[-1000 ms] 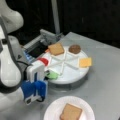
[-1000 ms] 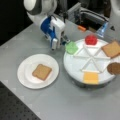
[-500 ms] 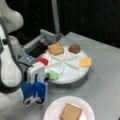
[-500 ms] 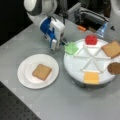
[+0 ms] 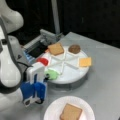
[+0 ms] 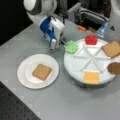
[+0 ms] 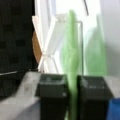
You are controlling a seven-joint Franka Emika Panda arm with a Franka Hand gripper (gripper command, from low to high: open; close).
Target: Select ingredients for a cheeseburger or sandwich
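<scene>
Nearest you, one bread slice [image 5: 71,112] lies on the plate [image 5: 53,112]; at the tray [image 5: 75,75] edge your gripper [image 7: 71,93] pinches the lettuce [image 7: 71,65] edge-on between narrow pads. Keep that squeeze steady, as the thin piece may slip; the tomato [image 6: 91,39] sits beyond

Two bread slices are counted in both front views: one bread slice on the plate [image 6: 42,71] and one bread slice in the tray [image 6: 112,49]. One green lettuce piece [image 6: 71,46], one red tomato piece [image 6: 91,39], one yellow cheese square [image 6: 91,77] and one brown patty [image 6: 114,68] are seen. One white round plate [image 6: 25,77] and one divided white tray [image 6: 75,62], split into six wedge compartments, are shown. One gripper [image 6: 56,45] is counted.
</scene>
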